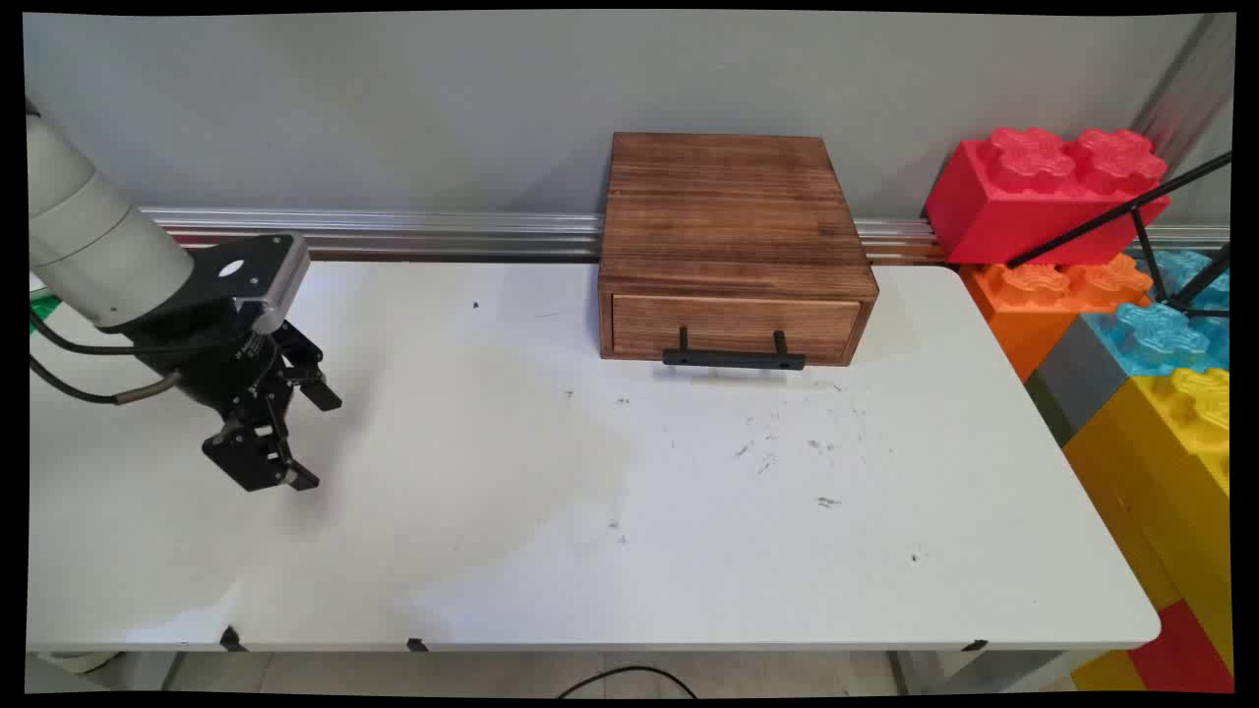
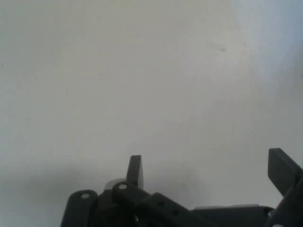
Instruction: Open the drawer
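Your gripper hung spread open and empty, low over the bare table at left of frame, where any dip risked scraping it, well apart from the wooden drawer box.

Gripper fingers spread wide over bare white table — nothing between them

White table — grey wall behind.
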### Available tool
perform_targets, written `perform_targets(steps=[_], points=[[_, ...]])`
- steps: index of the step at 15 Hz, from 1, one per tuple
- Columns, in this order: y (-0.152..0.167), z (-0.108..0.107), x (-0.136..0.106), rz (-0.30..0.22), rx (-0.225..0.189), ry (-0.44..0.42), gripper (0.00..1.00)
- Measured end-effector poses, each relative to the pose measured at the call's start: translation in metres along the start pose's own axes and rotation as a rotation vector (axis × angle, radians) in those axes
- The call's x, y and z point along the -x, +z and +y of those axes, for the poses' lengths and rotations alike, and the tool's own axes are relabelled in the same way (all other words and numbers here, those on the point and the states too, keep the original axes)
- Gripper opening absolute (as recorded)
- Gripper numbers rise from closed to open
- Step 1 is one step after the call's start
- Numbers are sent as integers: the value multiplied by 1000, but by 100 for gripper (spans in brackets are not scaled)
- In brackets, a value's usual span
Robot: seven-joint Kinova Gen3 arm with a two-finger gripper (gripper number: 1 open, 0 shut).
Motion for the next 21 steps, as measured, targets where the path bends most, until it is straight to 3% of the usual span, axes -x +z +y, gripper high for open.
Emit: perform_targets(steps=[4, 8, 12, 21], points=[[-1, -5, -7, 40, -16, -25, 100], [-1, -16, -39, 139, -46, -43, 100], [3, -33, -89, 210, -76, -41, 100], [24, -72, -217, 262, -103, 54, 100]])
